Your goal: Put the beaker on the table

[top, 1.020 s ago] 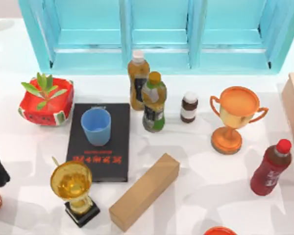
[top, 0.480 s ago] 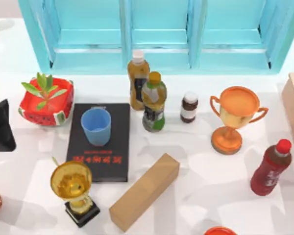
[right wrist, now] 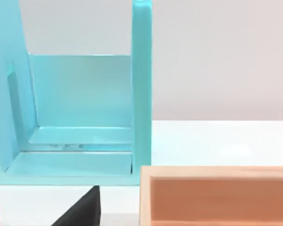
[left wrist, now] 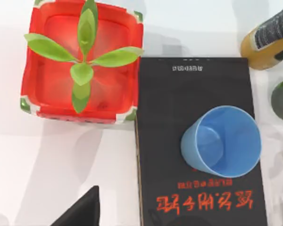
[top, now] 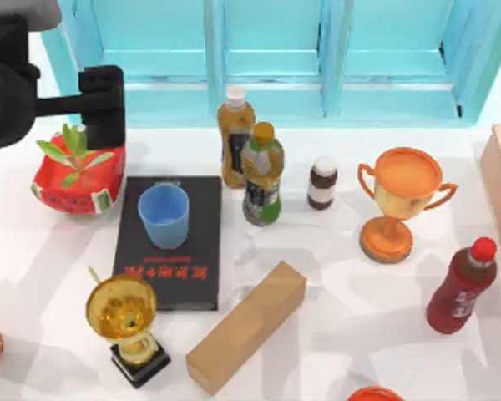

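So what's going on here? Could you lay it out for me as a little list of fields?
goal: move the beaker onto the table
beaker now: upright on the black book, not yet on the table
left gripper: above the red planter, apart from the beaker
beside the book: gold trophy, cardboard box, two bottles
right arm: parked near the wooden box

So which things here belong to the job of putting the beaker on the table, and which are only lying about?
Belonging to the job:
- beaker, upright on the black book
- table
- left hand, above the red plant pot

Only lying about:
- two trophies
- bottles
- cardboard box
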